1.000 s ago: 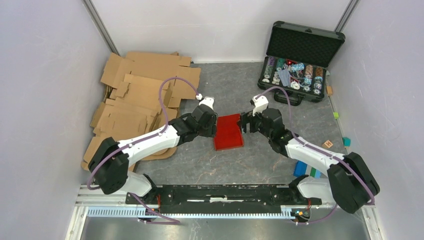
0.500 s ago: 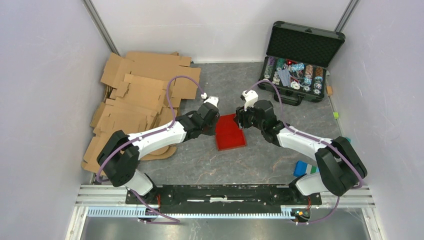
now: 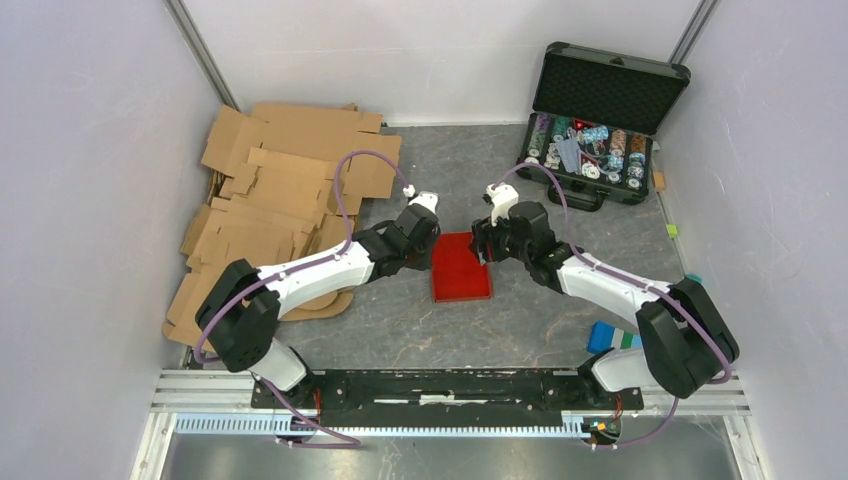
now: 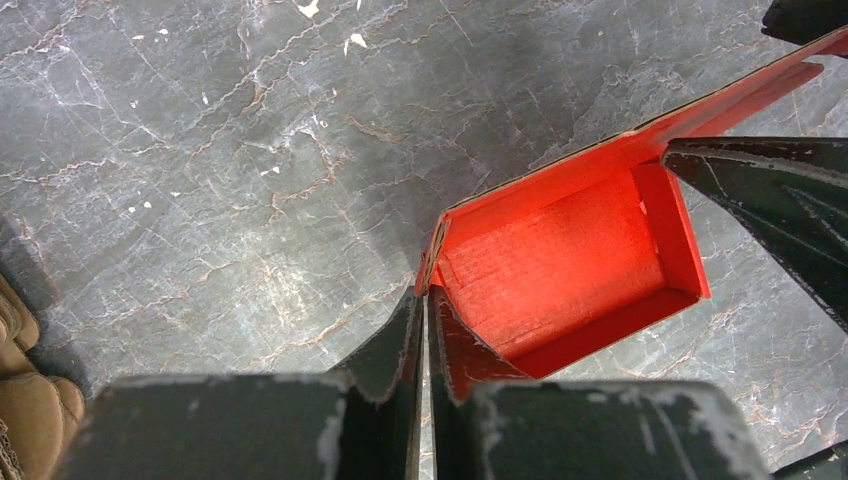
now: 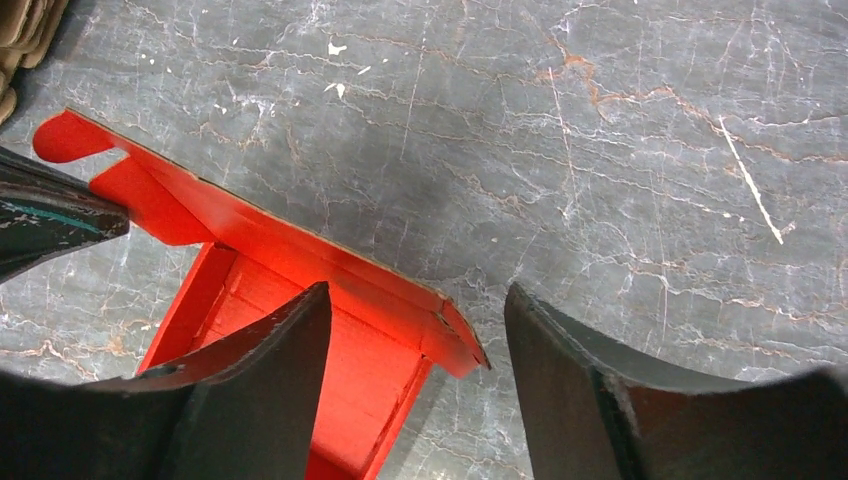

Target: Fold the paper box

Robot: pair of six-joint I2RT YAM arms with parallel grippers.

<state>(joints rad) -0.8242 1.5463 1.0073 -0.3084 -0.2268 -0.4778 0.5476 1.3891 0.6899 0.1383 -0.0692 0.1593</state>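
Since a second ago the left arm (image 3: 300,278) and right arm (image 3: 610,288) have both stretched out lower and flatter. The right jaws have slid a little further from the black case (image 3: 610,92), in over the rim of the paper box (image 3: 460,270). The box has barely shifted.

It sits on the grey bench (image 3: 440,160), left of the case and nearer the arms' bases, not touching it. It is a bright red shallow tray, open on top, with one long flap running past a corner and ending in a rounded tab.

The left jaws are at the side of the box turned away from the case, pressed almost together and pinching the corner of an upright red wall.

The right jaws are at the side facing the case. They stand wide apart and grip nothing: one finger (image 5: 250,380) hangs inside the tray, the other outside, straddling a wall corner.

Brown cardboard sheets (image 3: 280,190) lie heaped beyond the box from the case, well apart from it. The case has its lid up, with chips (image 3: 590,150) in rows inside.
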